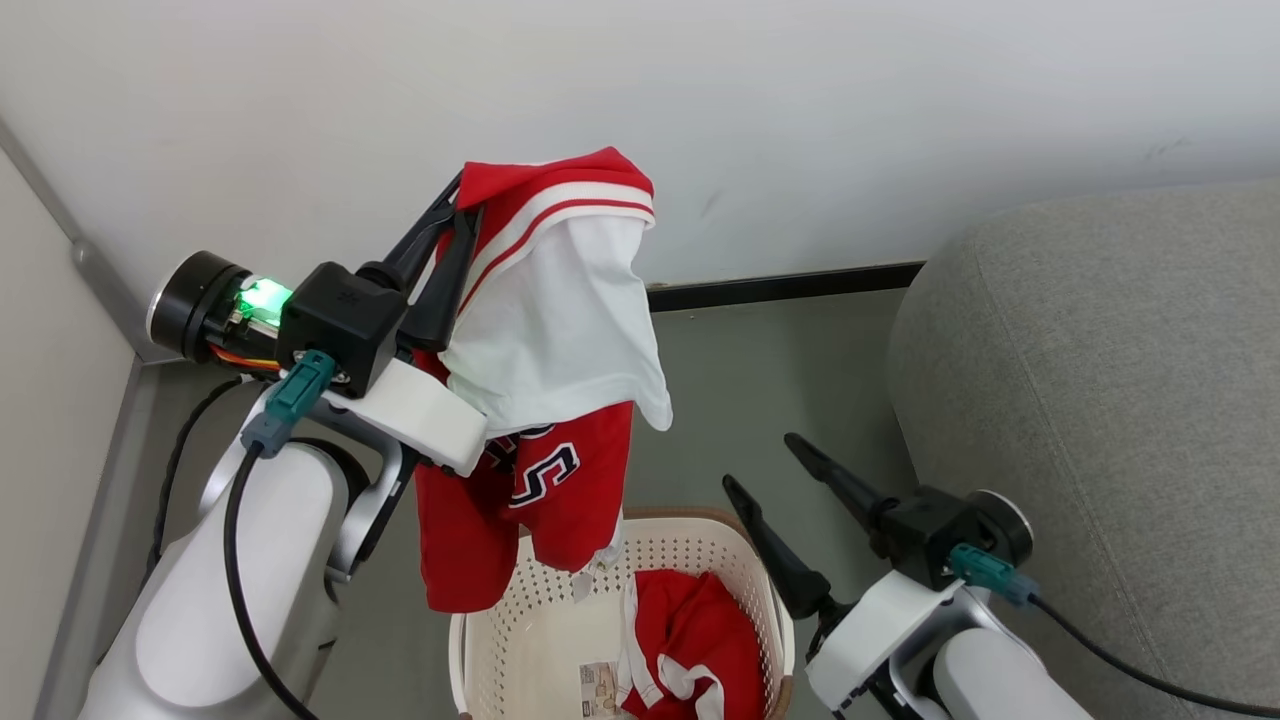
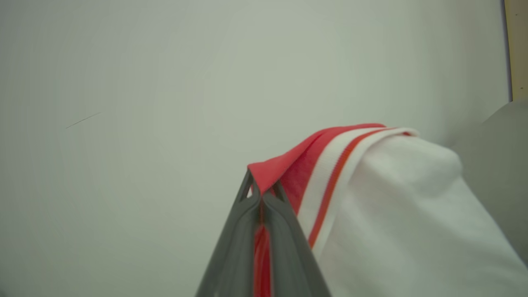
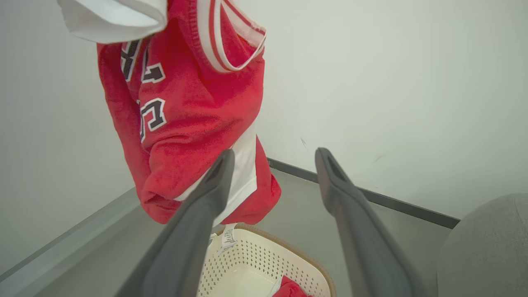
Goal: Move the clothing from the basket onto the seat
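Clothing (image 1: 470, 540), fuzzy red, over perforated basket (image 1: 540, 620)

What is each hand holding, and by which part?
The left hand is shut on the red lettered garment, pinching its red edge beside the white-striped trim; it hangs above the basket. The right hand is open and holds nothing.

Arms (image 1: 200, 600) were glossy white; wrist blocks (image 1: 340, 320) black; fingers (image 1: 440, 285) long, dark, tapered; teal plugs (image 1: 300, 388), black cables (image 1: 230, 560), green light (image 1: 262, 296).
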Available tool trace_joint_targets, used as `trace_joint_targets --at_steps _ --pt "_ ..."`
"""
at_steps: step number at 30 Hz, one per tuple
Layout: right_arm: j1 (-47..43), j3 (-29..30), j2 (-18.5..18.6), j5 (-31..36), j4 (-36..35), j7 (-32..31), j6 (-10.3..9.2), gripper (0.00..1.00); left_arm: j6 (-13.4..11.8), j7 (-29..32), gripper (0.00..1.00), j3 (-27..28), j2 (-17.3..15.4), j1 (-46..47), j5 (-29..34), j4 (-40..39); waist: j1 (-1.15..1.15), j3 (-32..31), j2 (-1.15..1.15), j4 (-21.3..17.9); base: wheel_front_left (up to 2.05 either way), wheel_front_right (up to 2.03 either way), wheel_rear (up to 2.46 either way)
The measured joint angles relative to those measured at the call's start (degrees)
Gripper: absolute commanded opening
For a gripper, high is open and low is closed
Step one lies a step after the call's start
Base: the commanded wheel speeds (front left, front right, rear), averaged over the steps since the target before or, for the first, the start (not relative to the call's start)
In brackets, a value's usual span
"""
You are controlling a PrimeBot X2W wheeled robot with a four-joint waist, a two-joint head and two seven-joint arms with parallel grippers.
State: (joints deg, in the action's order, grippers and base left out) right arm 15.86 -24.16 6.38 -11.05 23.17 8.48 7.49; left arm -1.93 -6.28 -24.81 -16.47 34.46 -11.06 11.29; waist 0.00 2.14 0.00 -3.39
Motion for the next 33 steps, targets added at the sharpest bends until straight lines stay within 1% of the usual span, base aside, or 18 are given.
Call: trace_joint_targets --at_steps 6,14,17,23,25,33 --pt "-0.44 -5.41 0.77 -3.75 -0.22 -1.30 0.00 1.00 0.99 1.71 0.00 -0.43 0.29 0.16 -0.92 -0.82 0.00 -1.55 0.00 -0.13 0.00 0.00 0.00" --pt "-0.33 -8.77 1.72 -8.58 -0.04 -1.93 0.00 1.00 1.52 3.45 0.00 -0.55 0.23 1.68 -1.15 -2.14 0.00 -2.62 0.00 -0.11 0.00 0.00 0.00" --pt "-0.31 -10.10 1.60 -10.60 0.12 -1.93 0.00 1.00 2.00 3.91 0.00 -0.57 0.22 2.34 -1.37 -2.45 0.00 -2.80 0.00 0.05 0.00 0.00 0.00" --pt "-0.23 -13.80 1.02 -14.82 0.57 -1.93 0.00 1.00 2.04 4.81 0.00 -1.34 0.34 2.37 -1.37 -3.39 0.00 -3.03 0.00 0.53 0.00 0.00 0.00" --pt "-0.08 -14.94 0.60 -16.47 0.62 -1.93 0.00 1.00 2.48 5.26 0.00 -1.57 0.45 2.37 -1.37 -3.66 0.00 -3.11 0.00 0.71 0.00 0.00 0.00" --pt "0.94 -17.13 -0.66 -23.06 2.42 -1.93 0.00 1.00 2.53 6.54 0.00 -2.57 0.99 2.97 -1.37 -4.38 0.00 -3.53 0.00 1.45 0.00 0.00 0.00"
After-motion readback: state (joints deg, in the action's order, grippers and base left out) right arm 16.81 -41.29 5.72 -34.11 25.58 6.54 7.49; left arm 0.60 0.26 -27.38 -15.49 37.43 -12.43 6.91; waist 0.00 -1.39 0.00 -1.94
